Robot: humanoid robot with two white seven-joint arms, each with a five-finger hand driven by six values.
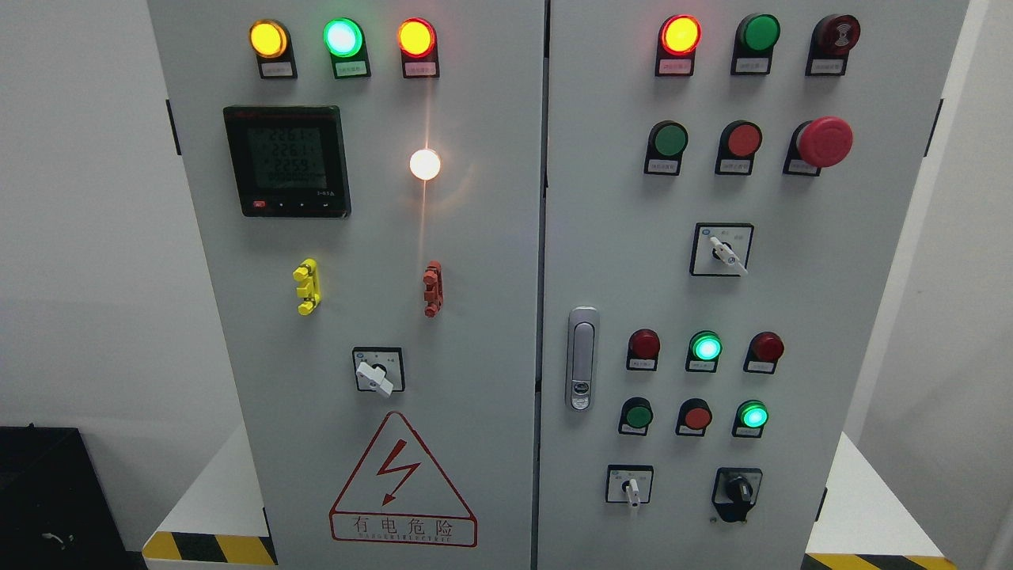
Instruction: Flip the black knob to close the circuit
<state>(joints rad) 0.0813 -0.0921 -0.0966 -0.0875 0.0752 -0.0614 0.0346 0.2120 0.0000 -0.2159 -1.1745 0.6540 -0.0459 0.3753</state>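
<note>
In the head view, the only view here, no robot hand or arm is visible, so I cannot tell if the fingers are spread or curled. The black knob (740, 492) sits at the lower right corner of the right cabinet door (870, 317), on a grey plate. Its handle seems to point a little down and to the left, but its black colour makes this hard to read.

The main risk, in my judgement, is to take the wrong control. Just to the left of the knob is a white-handled selector (631, 488) (same row, similar plate size), and another white one (724, 251) is higher on the same door. Right above the knob stand a lit green button (751, 416) and a red button (696, 416); a hand that comes from above could press one of them by accident.

A second risk is a poor grip: the knob is small and low, near the door edge, so the fingers may slip off or turn it the wrong way. The red mushroom button (823, 142) is well apart, so little danger there.
</note>
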